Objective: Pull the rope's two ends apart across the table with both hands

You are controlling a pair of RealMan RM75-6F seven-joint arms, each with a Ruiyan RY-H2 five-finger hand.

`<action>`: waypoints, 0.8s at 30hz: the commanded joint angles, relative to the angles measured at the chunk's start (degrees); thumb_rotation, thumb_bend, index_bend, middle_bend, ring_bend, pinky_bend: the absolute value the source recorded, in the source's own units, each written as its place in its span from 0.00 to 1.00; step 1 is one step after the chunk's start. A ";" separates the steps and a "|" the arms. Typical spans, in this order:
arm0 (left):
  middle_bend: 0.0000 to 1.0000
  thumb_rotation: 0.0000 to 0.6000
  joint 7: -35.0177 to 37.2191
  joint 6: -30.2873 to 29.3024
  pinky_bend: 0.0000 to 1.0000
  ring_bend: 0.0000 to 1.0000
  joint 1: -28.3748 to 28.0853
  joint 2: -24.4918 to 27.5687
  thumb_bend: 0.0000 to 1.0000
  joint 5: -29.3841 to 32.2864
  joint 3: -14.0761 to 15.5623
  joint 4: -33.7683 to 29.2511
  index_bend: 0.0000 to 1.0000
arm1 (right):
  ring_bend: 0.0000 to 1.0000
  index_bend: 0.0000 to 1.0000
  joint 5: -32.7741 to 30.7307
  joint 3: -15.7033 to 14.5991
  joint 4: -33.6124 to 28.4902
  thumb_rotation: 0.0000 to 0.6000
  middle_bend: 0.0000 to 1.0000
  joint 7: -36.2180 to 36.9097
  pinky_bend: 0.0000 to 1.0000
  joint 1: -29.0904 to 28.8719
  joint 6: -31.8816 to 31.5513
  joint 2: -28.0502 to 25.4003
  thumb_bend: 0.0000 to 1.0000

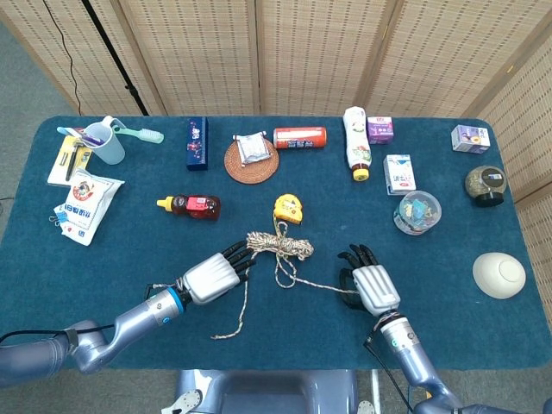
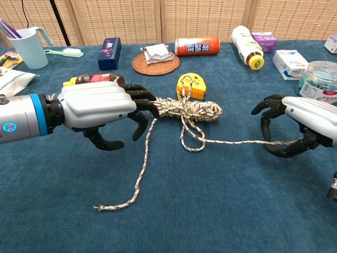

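Head view
Rope (image 1: 278, 246): coiled bundle just in front of the yellow tape measure (image 1: 287, 208); one end trails toward the table's near edge.
Left hand (image 1: 214, 274): fingers spread, tips at the bundle's left side, holding nothing.
Right hand (image 1: 370, 282): right of the bundle, on the rope's other end.

Chest view
Rope (image 2: 184, 109): a strand runs taut from the bundle to the right hand.
Right hand (image 2: 297, 125): fingers curled around that strand.
Left hand (image 2: 102, 108): fingers apart, tips touching the bundle.
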State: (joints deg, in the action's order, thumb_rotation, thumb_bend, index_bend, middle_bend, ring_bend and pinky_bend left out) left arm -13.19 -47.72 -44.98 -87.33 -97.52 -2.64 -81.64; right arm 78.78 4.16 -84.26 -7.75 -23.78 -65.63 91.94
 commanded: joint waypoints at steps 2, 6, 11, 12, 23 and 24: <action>0.19 1.00 -0.71 0.53 0.00 0.03 -0.67 -1.03 0.33 1.09 -0.09 0.51 0.48 | 0.00 0.62 -0.10 0.08 0.31 1.00 0.21 0.26 0.00 0.01 0.09 0.01 0.63; 0.19 1.00 -1.67 1.42 0.00 0.03 -1.34 -2.66 0.33 2.21 0.14 1.49 0.48 | 0.00 0.62 -0.32 0.17 0.79 1.00 0.21 0.85 0.00 0.02 0.32 -0.02 0.64; 0.19 1.00 -2.30 1.82 0.00 0.03 -1.85 -5.01 0.33 3.85 0.30 3.12 0.48 | 0.00 0.62 -0.39 0.15 1.51 1.00 0.21 1.61 0.00 0.01 0.65 0.07 0.63; 0.19 1.00 -2.32 1.76 0.00 0.03 -1.92 -5.36 0.33 4.05 0.31 3.40 0.48 | 0.00 0.62 -0.38 0.13 1.61 1.00 0.21 1.67 0.00 0.00 0.70 0.11 0.63; 0.19 1.00 -3.11 1.62 0.00 0.03 -2.94 -7.97 0.33 5.68 0.36 5.40 0.46 | 0.00 0.62 -0.37 0.28 1.87 1.00 0.21 2.17 0.00 -0.01 0.78 -0.14 0.64; 0.18 1.00 -3.29 1.65 0.00 0.02 -3.03 -8.18 0.33 5.85 0.37 5.57 0.46 | 0.00 0.62 -0.40 0.30 1.88 1.00 0.21 2.24 0.00 0.01 0.78 -0.17 0.64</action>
State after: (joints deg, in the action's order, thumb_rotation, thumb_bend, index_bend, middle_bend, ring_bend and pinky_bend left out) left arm -16.41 -46.10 -47.95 -95.44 -91.74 -2.28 -76.14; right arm 78.39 4.45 -82.38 -5.52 -23.79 -64.86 91.78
